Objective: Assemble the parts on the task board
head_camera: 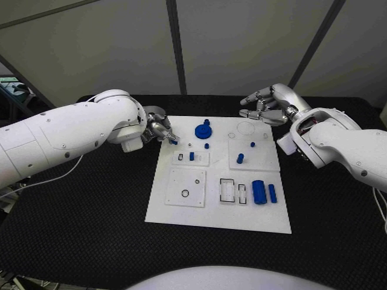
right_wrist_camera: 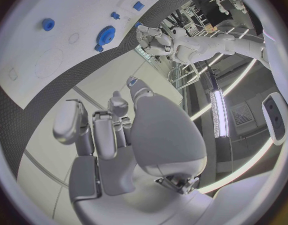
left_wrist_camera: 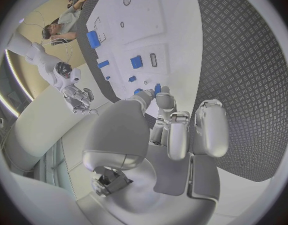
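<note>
The white task board lies in the middle of the table. My left hand hovers at the board's far left corner and pinches a small blue part at its fingertips; the left wrist view has this part between the fingertips too. A blue gear stands just right of it on the board. My right hand hangs over the table beyond the board's far right corner, fingers loosely bent and apart, holding nothing. A blue cylinder and a blue bar lie near the board's right edge.
Small blue pegs stand in the board's middle plates. A square plate with a round hole sits on the board's near left. Black matting surrounds the board. In the right wrist view the gear sits beyond the fingers.
</note>
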Tool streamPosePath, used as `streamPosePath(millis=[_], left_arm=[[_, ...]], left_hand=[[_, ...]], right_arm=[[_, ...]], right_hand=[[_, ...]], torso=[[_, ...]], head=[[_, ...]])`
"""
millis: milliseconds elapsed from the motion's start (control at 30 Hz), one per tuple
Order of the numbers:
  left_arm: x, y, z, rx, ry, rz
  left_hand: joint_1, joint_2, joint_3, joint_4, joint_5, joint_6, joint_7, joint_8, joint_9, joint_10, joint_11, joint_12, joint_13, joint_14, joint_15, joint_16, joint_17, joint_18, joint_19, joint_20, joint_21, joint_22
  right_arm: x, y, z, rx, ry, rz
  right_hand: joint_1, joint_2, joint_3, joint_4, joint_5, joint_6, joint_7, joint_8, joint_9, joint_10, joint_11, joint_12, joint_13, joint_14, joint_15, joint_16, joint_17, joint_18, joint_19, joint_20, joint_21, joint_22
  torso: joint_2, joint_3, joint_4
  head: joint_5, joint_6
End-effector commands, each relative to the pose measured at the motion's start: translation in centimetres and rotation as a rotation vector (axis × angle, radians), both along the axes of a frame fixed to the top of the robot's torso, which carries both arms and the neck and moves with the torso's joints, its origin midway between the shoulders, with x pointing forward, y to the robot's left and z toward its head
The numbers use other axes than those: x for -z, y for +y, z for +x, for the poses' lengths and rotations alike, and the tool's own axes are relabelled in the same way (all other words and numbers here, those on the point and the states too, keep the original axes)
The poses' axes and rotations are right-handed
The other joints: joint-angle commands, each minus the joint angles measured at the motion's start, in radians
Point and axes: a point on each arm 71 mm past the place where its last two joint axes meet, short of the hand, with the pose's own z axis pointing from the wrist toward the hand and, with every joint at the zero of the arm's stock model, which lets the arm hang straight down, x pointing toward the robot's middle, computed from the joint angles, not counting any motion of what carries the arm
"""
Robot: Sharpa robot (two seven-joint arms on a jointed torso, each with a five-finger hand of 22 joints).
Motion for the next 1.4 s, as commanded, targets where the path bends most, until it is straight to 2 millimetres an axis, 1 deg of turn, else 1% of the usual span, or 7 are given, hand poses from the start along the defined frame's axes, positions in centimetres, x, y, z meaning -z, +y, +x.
streamPosePath(millis=[33,133,233,633,933,1067,1400], left_arm=[[0.0,-0.2,-0.7,-0.031,-0.026,-0.043],[0.2,-0.3,-1.4,-0.025,-0.041,-0.044],[0.4,-0.5,-2.3,-0.013,-0.063,-0.036],[2.2,-1.5,-4.3,0.019,-0.082,-0.015],[2.6,-1.4,-4.4,0.017,-0.089,0.003],[2.7,-1.4,-4.5,0.021,-0.084,0.008],[2.8,-1.5,-4.5,0.029,-0.081,0.018]], left_hand=[[0.008,-0.011,0.047,-0.032,0.005,-0.002,-0.008,0.015,0.014,0.01,-0.001,0.005,0.002,0.102,-0.005,-0.002,0.248,-0.008,0.005,-0.001,-0.001,0.033],[0.004,-0.016,0.058,-0.033,0.005,-0.002,-0.009,0.02,0.016,0.016,-0.001,0.01,0.006,0.102,-0.005,-0.002,0.248,-0.009,0.007,-0.001,0.002,0.037],[0.001,-0.02,0.066,-0.033,0.005,-0.003,-0.01,0.023,0.018,0.019,-0.002,0.012,0.008,0.102,-0.006,-0.001,0.249,-0.01,0.008,-0.002,0.005,0.04],[-0.005,-0.027,0.087,-0.035,0.005,-0.005,-0.011,0.032,0.022,0.025,-0.003,0.016,0.011,0.102,-0.007,-0.002,0.248,-0.01,0.01,-0.003,0.006,0.043],[-0.007,-0.03,0.096,-0.036,0.005,-0.006,-0.011,0.035,0.024,0.026,-0.004,0.018,0.012,0.102,-0.008,-0.002,0.247,-0.01,0.011,-0.004,0.007,0.044],[-0.009,-0.031,0.099,-0.036,0.005,-0.006,-0.012,0.036,0.024,0.026,-0.004,0.017,0.011,0.102,-0.008,-0.002,0.247,-0.01,0.011,-0.004,0.007,0.044],[-0.014,-0.039,0.122,-0.041,0.005,-0.01,-0.012,0.045,0.028,0.027,-0.005,0.018,0.01,0.102,-0.009,-0.003,0.247,-0.01,0.011,-0.005,0.006,0.045]], right_arm=[[-0.1,0.1,0.0,-0.007,-0.001,-0.004],[0.0,0.0,0.1,-0.006,0.0,-0.004],[0.0,-0.1,0.1,-0.004,0.0,-0.005],[0.0,-0.1,0.2,-0.003,-0.001,-0.01],[0.0,-0.1,0.2,-0.004,-0.002,-0.013],[0.0,-0.1,0.2,-0.004,-0.002,-0.013],[0.0,-0.1,0.2,-0.005,-0.002,-0.015]], right_hand=[[-0.01,0.001,-0.001,0.006,0.003,-0.007,0.002,0.005,-0.001,0.005,-0.001,0.0,-0.001,0.058,-0.006,-0.004,0.067,0.01,-0.001,-0.004,-0.006,-0.001],[-0.01,0.001,-0.001,0.006,0.003,-0.007,0.002,0.005,-0.001,0.005,-0.001,0.0,-0.001,0.058,-0.006,-0.004,0.067,0.01,-0.001,-0.004,-0.006,-0.001],[-0.01,0.001,-0.001,0.006,0.003,-0.007,0.002,0.005,-0.001,0.005,-0.001,0.0,-0.001,0.058,-0.006,-0.004,0.067,0.01,-0.001,-0.004,-0.006,-0.001],[-0.011,0.001,0.0,0.007,0.007,-0.007,0.002,0.005,-0.001,0.004,-0.001,-0.001,-0.003,0.058,-0.007,-0.005,0.066,0.01,-0.001,-0.005,-0.006,-0.002],[-0.011,0.001,0.0,0.007,0.007,-0.007,0.002,0.005,-0.001,0.004,-0.001,-0.001,-0.003,0.058,-0.007,-0.005,0.066,0.01,-0.001,-0.005,-0.006,-0.002],[-0.011,0.001,0.0,0.007,0.007,-0.007,0.002,0.005,-0.001,0.004,-0.001,-0.001,-0.003,0.058,-0.007,-0.005,0.066,0.01,-0.001,-0.005,-0.006,-0.002],[-0.011,0.001,0.0,0.007,0.008,-0.007,0.002,0.005,-0.001,0.004,-0.001,-0.001,-0.003,0.059,-0.007,-0.004,0.067,0.01,-0.001,-0.005,-0.006,-0.002]], torso=[[-0.001,-0.0001,0.0028],[-0.002,-0.0009,0.0035],[-0.001,0.0002,0.0024],[0.001,0.0003,0.0014],[0.002,0.0013,0.0005],[0.002,0.0003,0.0014],[0.001,-0.0001,0.0014]], head=[[0.002,-0.002],[0.001,-0.003],[0.003,-0.003],[0.003,-0.008],[0.002,-0.012],[0.001,-0.014],[0.001,-0.019]])
